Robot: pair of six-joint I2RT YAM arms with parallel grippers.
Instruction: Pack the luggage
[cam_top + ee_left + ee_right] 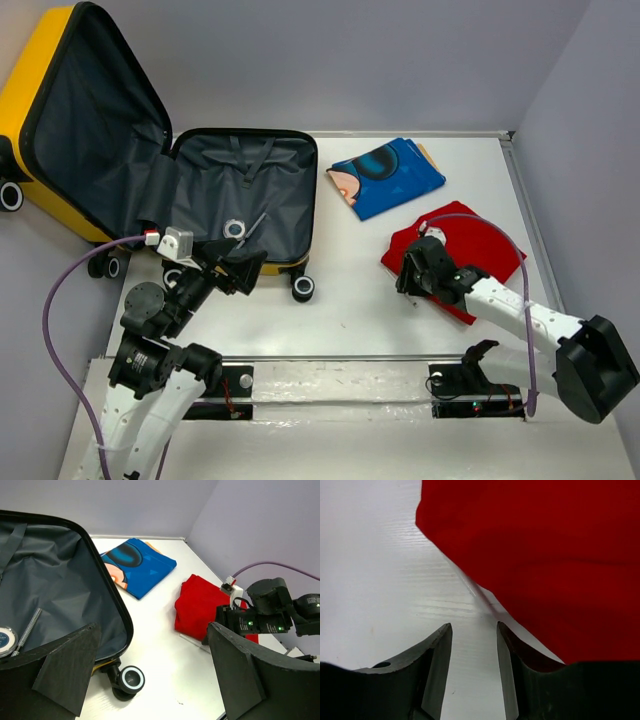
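The luggage (240,190) lies open at the left: yellow shell, dark grey lining (65,585), lid propped up at the far left. A folded red garment (470,245) lies on the right of the table, also in the left wrist view (197,605). My right gripper (410,282) hangs at that garment's left edge. Its jaws (474,626) are open over bare table, with the red cloth (545,555) just beyond and beside the right finger. Open and empty, my left gripper (245,268) hovers near the suitcase's front rim (152,630).
A folded blue cartoon-print garment (385,178) lies behind the red one. A small round item (234,228) and a metal rod (29,630) lie inside the suitcase. A caster wheel (131,679) juts out at its front corner. Walls close the right and back.
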